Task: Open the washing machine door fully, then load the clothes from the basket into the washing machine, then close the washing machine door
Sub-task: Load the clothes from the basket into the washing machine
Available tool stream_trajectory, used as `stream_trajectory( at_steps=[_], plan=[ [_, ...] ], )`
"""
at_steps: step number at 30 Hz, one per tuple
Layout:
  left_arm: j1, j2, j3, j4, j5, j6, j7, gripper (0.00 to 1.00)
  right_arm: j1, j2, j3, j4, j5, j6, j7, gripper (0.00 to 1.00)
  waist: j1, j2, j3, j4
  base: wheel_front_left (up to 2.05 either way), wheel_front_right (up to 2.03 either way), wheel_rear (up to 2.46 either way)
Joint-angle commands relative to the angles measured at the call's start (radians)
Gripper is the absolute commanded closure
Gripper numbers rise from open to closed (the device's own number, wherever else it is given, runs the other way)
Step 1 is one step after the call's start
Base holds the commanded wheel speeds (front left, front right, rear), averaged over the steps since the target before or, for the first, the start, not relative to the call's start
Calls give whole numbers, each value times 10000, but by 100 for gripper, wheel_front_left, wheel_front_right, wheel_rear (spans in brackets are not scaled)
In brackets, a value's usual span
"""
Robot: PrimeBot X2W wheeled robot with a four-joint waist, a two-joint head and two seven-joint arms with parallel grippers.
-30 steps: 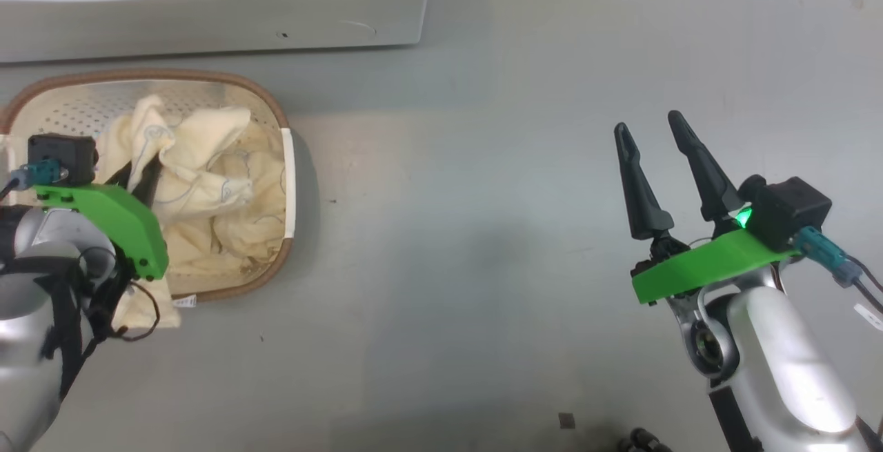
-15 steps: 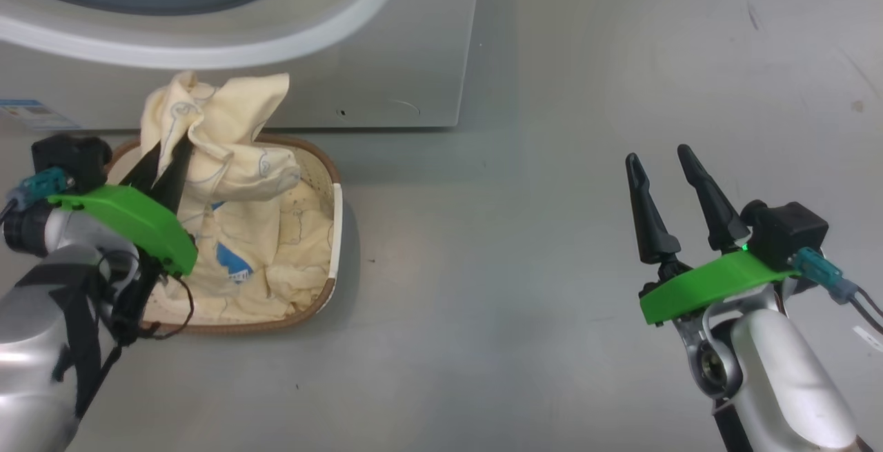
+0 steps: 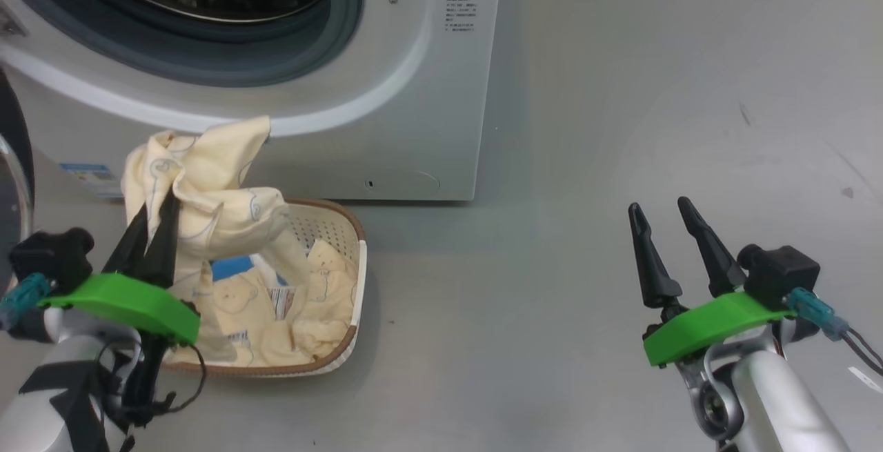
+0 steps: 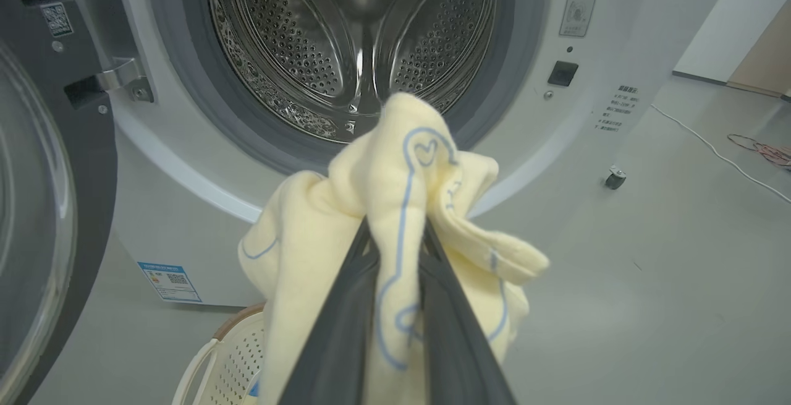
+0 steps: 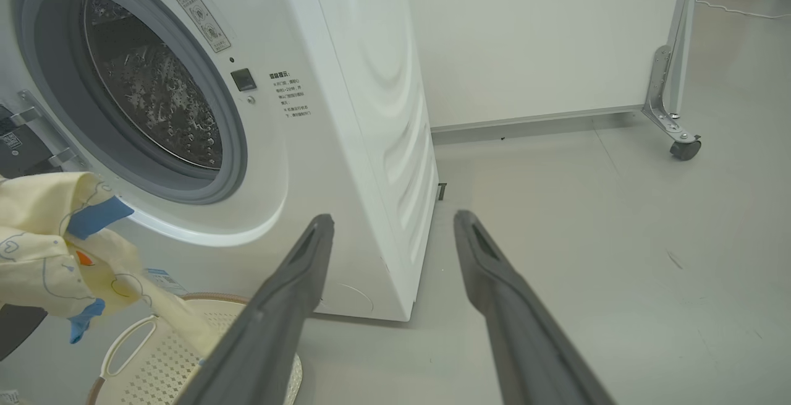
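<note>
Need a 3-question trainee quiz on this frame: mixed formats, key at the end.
1. True or false: the left gripper is shut on the clothes, holding them up above the basket.
2. Pick one. The washing machine door is: A) shut, B) swung open on its hinge, C) lying on the floor.
3. Fill the gap: the right gripper is open and holds ____.

Key: 1 true; 2 B; 3 nothing.
</note>
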Motion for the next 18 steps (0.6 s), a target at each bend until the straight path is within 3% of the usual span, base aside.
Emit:
stream_trajectory(
  at_steps=[1, 18],
  plan=[
    [123, 271, 944, -620, 313, 8, -140, 100, 50, -16, 160, -258, 98, 4, -67, 0, 1, -1, -430, 76, 0, 0, 0],
    [3226, -885, 3446, -2757, 1581, -161, -141, 100, 804, -16, 91, -274, 186, 4, -67, 0, 1, -1, -1739, 93, 0, 0, 0]
  ],
)
